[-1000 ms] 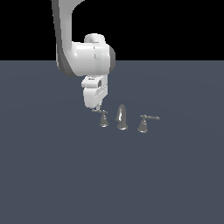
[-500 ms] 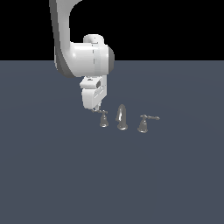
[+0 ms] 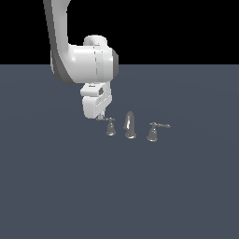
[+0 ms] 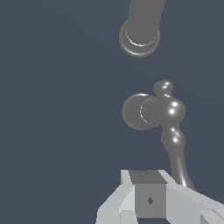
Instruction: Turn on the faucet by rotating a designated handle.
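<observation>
The chrome faucet stands on the dark floor as three pieces: the curved spout [image 3: 130,125] in the middle and a handle on each side. The handle [image 3: 110,127], the smaller one, is on the exterior view's left. Its lever points toward my gripper [image 3: 100,116], which hangs right at the lever's end. In the wrist view the handle's round base [image 4: 139,112] shows from above. The thin lever [image 4: 174,140] runs down to my gripper [image 4: 148,200] and its tip slips beside one finger. The fingers show no gap and hold nothing. The spout's base [image 4: 140,37] lies beyond.
The twin handle [image 3: 152,132] with the wider base stands on the exterior view's right of the spout, its lever [image 3: 161,125] pointing away to the right. The white arm [image 3: 86,60] rises above the gripper. The flat dark grey floor [image 3: 56,186] lies all around.
</observation>
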{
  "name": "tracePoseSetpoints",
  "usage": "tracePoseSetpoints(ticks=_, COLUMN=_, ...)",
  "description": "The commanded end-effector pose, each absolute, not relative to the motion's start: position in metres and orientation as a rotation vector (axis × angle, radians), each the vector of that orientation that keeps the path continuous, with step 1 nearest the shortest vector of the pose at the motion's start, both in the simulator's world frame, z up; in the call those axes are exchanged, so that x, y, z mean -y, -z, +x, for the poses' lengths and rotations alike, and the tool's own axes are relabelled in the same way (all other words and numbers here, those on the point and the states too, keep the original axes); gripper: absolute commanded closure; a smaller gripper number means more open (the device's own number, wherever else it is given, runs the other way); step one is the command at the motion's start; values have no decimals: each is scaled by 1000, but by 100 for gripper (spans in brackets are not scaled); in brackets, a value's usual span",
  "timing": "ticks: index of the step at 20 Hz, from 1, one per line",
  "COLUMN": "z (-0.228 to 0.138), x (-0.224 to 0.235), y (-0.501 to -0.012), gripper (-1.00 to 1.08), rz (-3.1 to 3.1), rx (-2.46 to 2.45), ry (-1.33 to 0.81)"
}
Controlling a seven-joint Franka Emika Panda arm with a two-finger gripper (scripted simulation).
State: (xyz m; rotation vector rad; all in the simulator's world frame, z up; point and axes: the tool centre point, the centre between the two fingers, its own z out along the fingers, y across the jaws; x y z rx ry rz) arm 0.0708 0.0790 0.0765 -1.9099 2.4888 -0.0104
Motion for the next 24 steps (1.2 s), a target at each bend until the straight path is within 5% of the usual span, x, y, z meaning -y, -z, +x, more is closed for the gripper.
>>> tracePoseSetpoints(ticks=1, z=65, x=-80, y=-77, gripper=108, rz=-1915, rx=-2487, ry=9)
tracePoseSetpoints(ticks=24, z=11, x=-64, y=-76, gripper=108, rz=-1920, rx=-2478, ry=8)
